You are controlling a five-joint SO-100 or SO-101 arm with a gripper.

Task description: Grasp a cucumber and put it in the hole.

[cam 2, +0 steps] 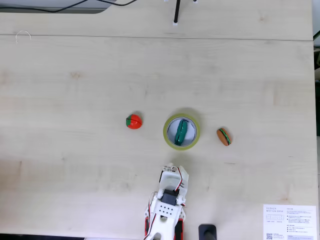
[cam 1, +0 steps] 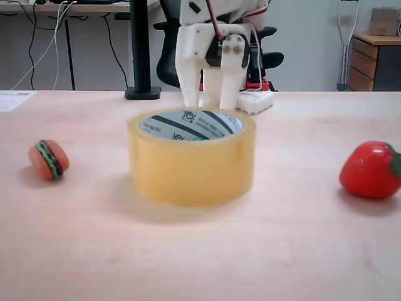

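Table (cam 1: 200,263): nearest the low fixed camera; a pale wood-grain top is seen running the full width, with a seam line across its far part in the view from above.
Room: behind the table, in the low fixed view, a black office chair (cam 1: 169,56), a black post on a flat foot (cam 1: 141,50), hanging cables, a wooden drawer unit (cam 1: 374,59) at the right and a light wall are seen.
Arm (cam 2: 167,210): a white printed body with red and black wires is seen at the near edge of the table in the view from above; in the low view it rises behind the tape roll.
Gripper (cam 2: 173,169): placed just short of the roll and not touching it; nothing is held; whether the fingers are apart or together cannot be told.
Tape roll (cam 1: 192,157): a wide yellowish translucent ring, laid flat at mid-table.
Hole (cam 2: 178,135): the round opening, ringed by a white core with black printed stripes.
Cucumber (cam 2: 182,131): dark green, lying inside the hole, seen from above.
Strawberry (cam 1: 371,169): red toy, well apart from the roll, at the right in the low view.
Burger (cam 1: 49,158): small toy, tipped on its edge, at the left in the low view.
Paper sheet (cam 2: 290,221): white, printed, laid at the table corner beside the arm.
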